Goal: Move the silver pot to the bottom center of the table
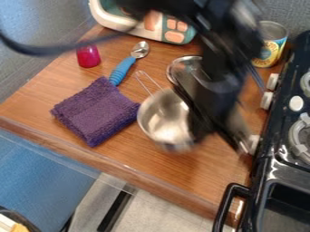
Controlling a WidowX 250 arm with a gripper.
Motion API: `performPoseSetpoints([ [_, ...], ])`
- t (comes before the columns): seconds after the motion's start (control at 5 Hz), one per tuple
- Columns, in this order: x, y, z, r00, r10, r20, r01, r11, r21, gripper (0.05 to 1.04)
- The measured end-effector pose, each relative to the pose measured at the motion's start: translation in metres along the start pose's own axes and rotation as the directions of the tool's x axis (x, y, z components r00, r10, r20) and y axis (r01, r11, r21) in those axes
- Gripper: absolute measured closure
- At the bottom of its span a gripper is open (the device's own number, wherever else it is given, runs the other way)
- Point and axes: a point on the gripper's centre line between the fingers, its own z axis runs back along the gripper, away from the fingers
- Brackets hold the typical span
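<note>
The black gripper [213, 118] hangs blurred over the right side of the silver pot [162, 118], covering part of its rim. Whether it touches the pot I cannot tell. The pot stands on the wooden table just right of the purple cloth, roughly mid-table, its thin wire handle pointing up and left. The wooden table [145, 168] has its front edge running down from the left towards the lower right.
Purple folded cloth [97, 111], blue-handled spoon [123, 69] and pink cup [88, 56] are at the left. A shiny metal item [185, 68] lies behind the pot. At the back are a toy appliance [158, 27] and a can [270, 44]; the black stove [279, 158] borders the right.
</note>
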Motion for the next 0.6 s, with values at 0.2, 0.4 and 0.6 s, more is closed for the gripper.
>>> performPoseSetpoints([
  [0.2, -0.002, -0.012, -0.022, 0.999, -0.026, -0.039, 0.027, 0.999, 0.027, 1.015],
  [0.4, -0.010, -0.015, -0.040, 0.994, -0.017, -0.110, 0.019, 1.000, 0.018, 1.015],
  [0.6, -0.018, 0.003, -0.045, 0.990, 0.044, -0.133, -0.040, 0.999, 0.030, 0.990],
])
